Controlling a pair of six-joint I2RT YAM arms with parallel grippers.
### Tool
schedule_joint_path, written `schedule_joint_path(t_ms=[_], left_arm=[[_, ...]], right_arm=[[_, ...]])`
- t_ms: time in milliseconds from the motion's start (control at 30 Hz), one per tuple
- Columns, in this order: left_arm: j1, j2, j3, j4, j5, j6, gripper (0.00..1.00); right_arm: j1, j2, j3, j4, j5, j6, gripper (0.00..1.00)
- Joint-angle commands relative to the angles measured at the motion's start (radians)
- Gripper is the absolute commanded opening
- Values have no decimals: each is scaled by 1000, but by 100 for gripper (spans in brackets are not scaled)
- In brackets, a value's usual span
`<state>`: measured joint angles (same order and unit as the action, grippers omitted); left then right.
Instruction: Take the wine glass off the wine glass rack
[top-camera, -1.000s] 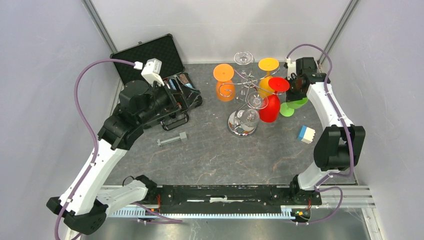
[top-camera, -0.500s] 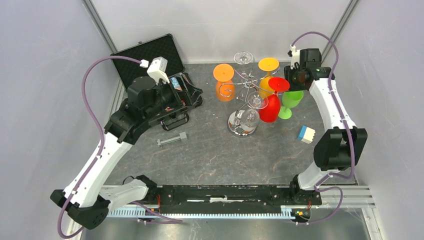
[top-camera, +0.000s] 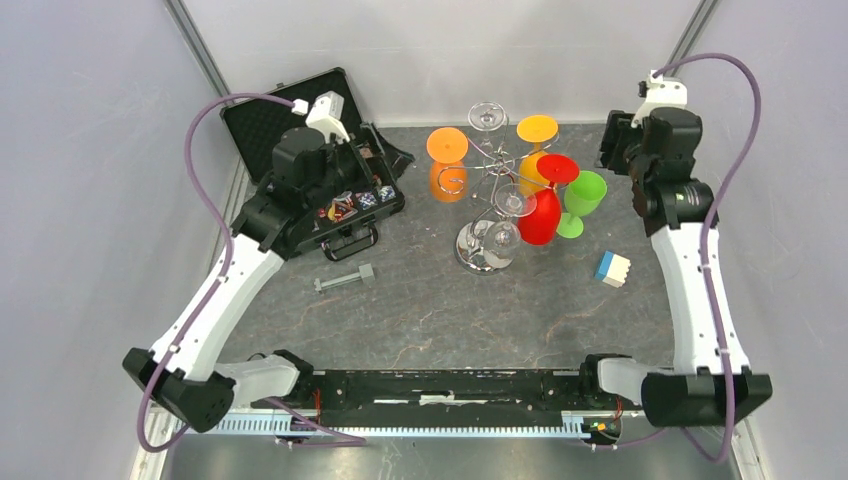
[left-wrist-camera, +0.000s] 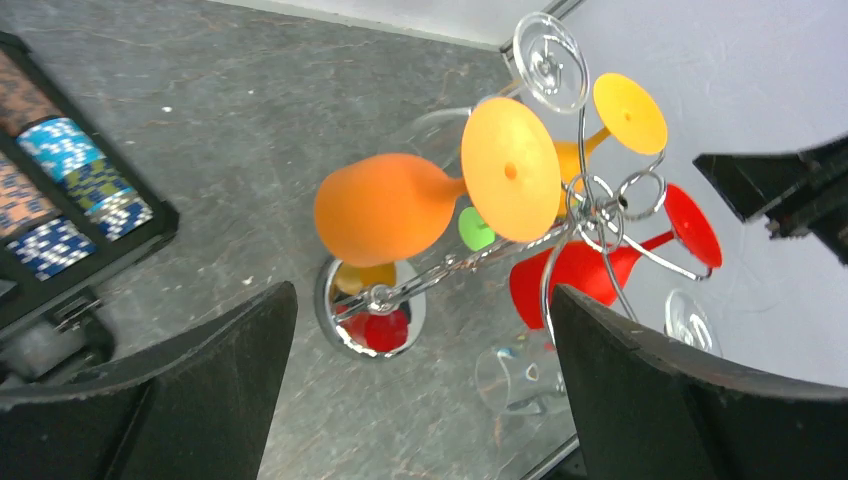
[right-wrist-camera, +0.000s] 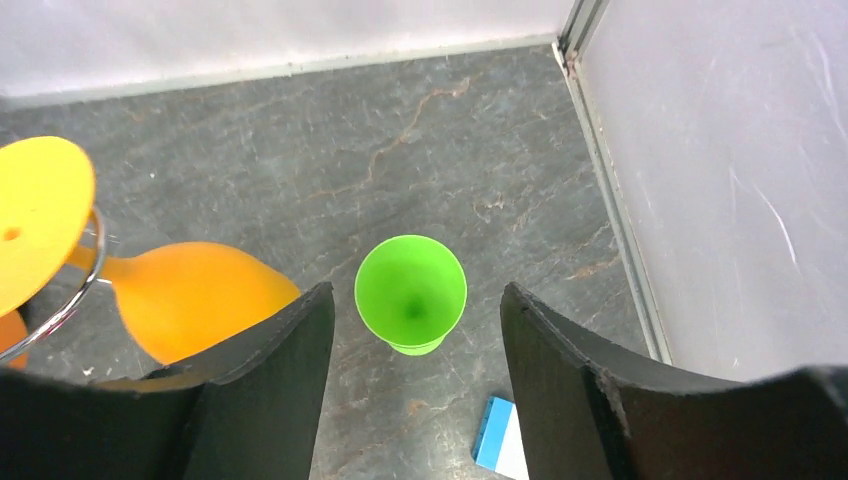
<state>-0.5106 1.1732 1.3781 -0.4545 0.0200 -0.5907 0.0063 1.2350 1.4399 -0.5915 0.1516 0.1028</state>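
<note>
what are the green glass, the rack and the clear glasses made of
Green wine glass: probably plastic. It is opaque, with even matte colour and no sparkle.
Wine glass rack: polished chrome-look metal wire. Its domed base mirrors the orange and red glasses.
Clear glass: transparent, so glass or clear acrylic. The look cannot settle which.

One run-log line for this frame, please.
green glass: upright on table, beside rack | right gripper: open, above it, apart | left gripper: open, empty, facing rack
</note>
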Motion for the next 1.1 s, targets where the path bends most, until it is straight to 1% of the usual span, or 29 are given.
schedule_joint_path(t_ms=[0, 67, 133, 233, 267, 333, 467, 633, 767, 833, 933, 1067], left_arm=[[79, 74, 18, 181, 278, -190, 100], [129, 110, -28, 307, 410, -318, 100], [157, 150, -57, 424, 500, -425, 98], [158, 201, -50, 499, 564, -480, 91], [159, 211, -49, 513, 573, -492, 90], [158, 230, -49, 520, 583, -505, 85], [148, 257, -58, 524, 589, -523, 78], [123, 288, -72, 550, 591, -540, 65], [120, 311, -73, 548, 577, -548, 61], [120, 321, -67, 548, 573, -550, 55], [118, 329, -59, 548, 571, -554, 47], [118, 331, -56, 547, 571, -561, 33]], right_arm=[[0, -90, -60, 118, 1, 47, 68], [0, -119, -57, 128, -35, 45, 69], [-1, -141, -50, 132, -68, 48, 70], [0, -168, -42, 139, -106, 53, 70], [0, -176, -42, 144, -115, 58, 70], [0, -194, -48, 157, -133, 64, 71], [0, -219, -59, 183, -170, 86, 71], [0, -232, -63, 207, -219, 105, 71], [0, -248, -78, 227, -232, 114, 70], [0, -252, -81, 233, -232, 114, 70], [0, -257, -80, 234, -232, 115, 70], [1, -263, -85, 240, -233, 116, 70]])
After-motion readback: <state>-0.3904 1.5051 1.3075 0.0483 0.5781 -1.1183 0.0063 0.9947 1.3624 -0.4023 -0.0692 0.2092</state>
